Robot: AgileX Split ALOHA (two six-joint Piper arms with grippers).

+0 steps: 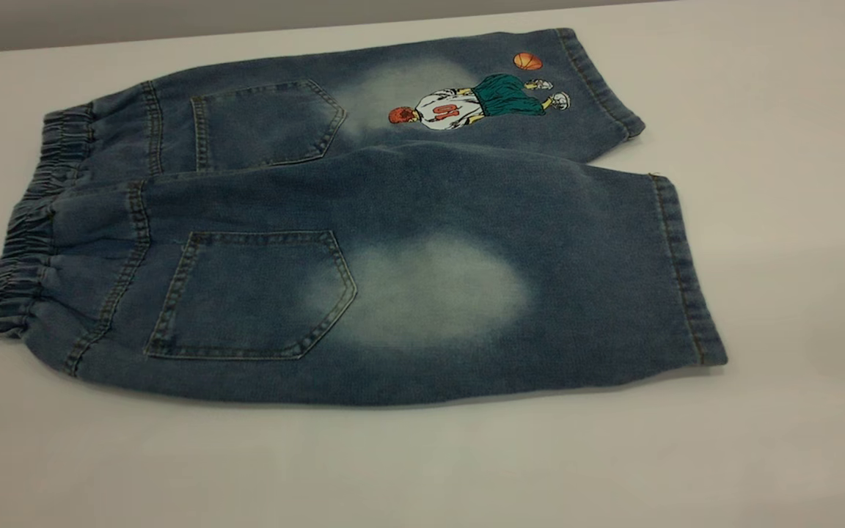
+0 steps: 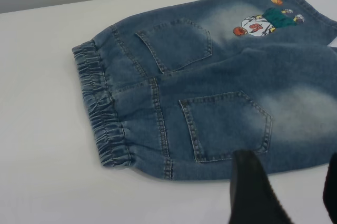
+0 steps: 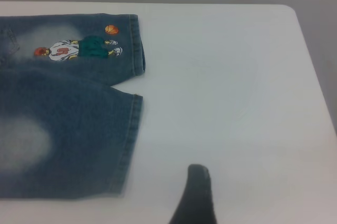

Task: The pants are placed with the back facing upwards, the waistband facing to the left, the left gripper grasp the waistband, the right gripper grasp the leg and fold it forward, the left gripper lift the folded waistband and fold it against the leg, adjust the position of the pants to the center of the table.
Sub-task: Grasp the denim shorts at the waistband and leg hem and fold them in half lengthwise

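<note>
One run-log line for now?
pants: flat, unfolded, waistband left | left gripper: open, beside waistband end | right gripper: off leg hem

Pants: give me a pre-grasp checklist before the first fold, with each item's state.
1. Pants back side up, pockets showing: ok.
2. Waistband at the exterior view's left: ok.
3. Plain leg flat on the table, hem clear: ok.
4. Left gripper open, near the waistband side, holding nothing: ok.
5. Right gripper off the cloth beside the leg hem; fingers: cannot tell.
6. Pants unfolded, no fold begun: ok.
</note>
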